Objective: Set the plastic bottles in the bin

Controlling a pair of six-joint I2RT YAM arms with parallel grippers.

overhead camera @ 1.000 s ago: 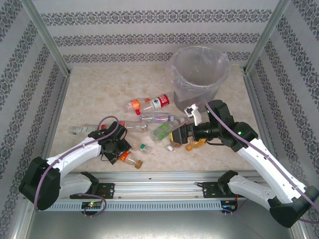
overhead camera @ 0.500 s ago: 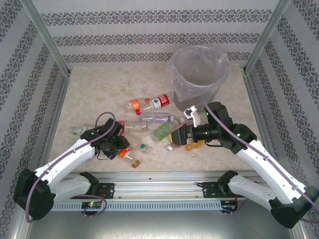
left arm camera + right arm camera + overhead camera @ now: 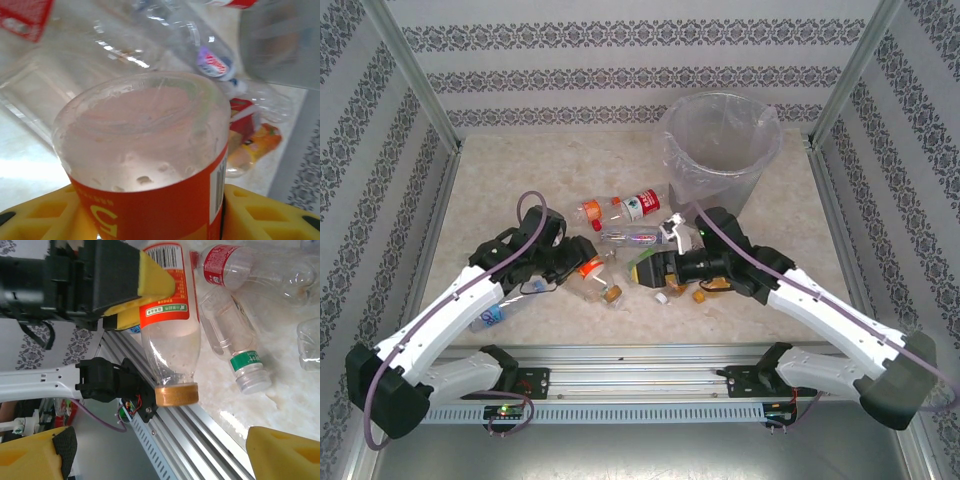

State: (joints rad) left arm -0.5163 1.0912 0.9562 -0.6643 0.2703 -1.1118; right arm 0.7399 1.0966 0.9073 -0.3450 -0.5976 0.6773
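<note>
Shifted nearer the bin since a second ago: orange-labelled bottle, near-left of the bin, pinched by left gripper; right gripper near it on the bin's side. Left wrist: yellow pads pressed against both sides of that bottle. Right wrist: right gripper spread wide, empty, facing the bottle's gold cap.

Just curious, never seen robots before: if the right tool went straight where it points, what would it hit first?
Likely the orange-labelled bottle with the gold cap, gripped by the left tool, right ahead of the right tool; depth is hard to judge.
</note>
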